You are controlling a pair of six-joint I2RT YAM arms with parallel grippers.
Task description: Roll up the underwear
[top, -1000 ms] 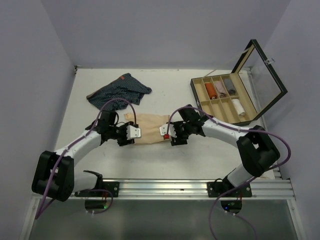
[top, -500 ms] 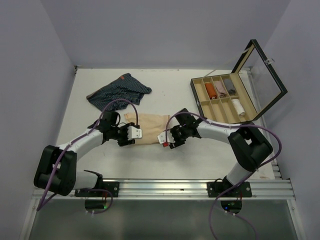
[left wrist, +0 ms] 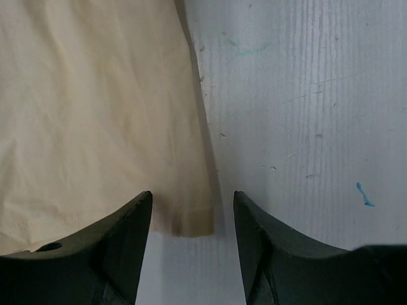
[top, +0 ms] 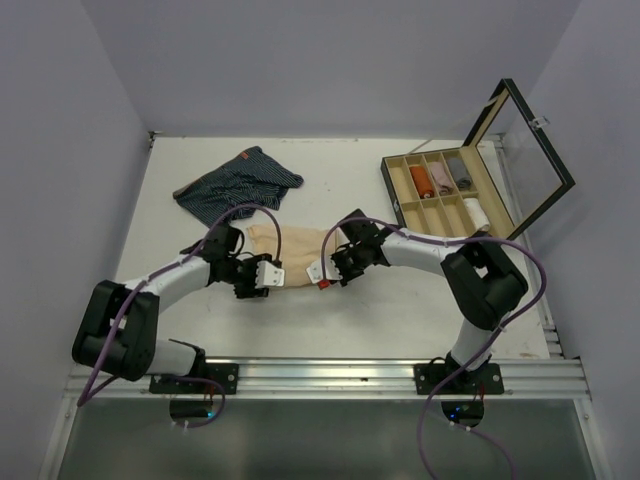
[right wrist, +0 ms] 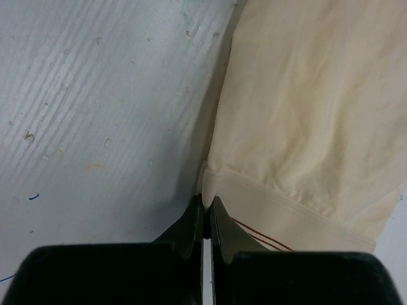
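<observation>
The beige underwear (top: 300,243) lies flat in the middle of the table, between both grippers. In the right wrist view my right gripper (right wrist: 206,202) is shut on the near corner of its banded hem (right wrist: 286,210), pinching a small fold of cloth. My left gripper (left wrist: 192,202) is open and low over the table. The other near corner of the beige underwear (left wrist: 191,219) lies between its fingers, and neither finger (left wrist: 130,241) touches it. The navy striped underwear (top: 238,185) lies crumpled at the back left, away from both grippers.
A compartmented wooden box (top: 447,196) stands at the back right with its glass lid (top: 530,150) raised. Several small rolled cloths sit in its compartments. Bare white table (top: 400,310) runs along the front, up to the metal rail (top: 400,378).
My right gripper slid left to the beige underwear's corner and closed on it. My left gripper crept a little nearer, staying open around the other corner.
</observation>
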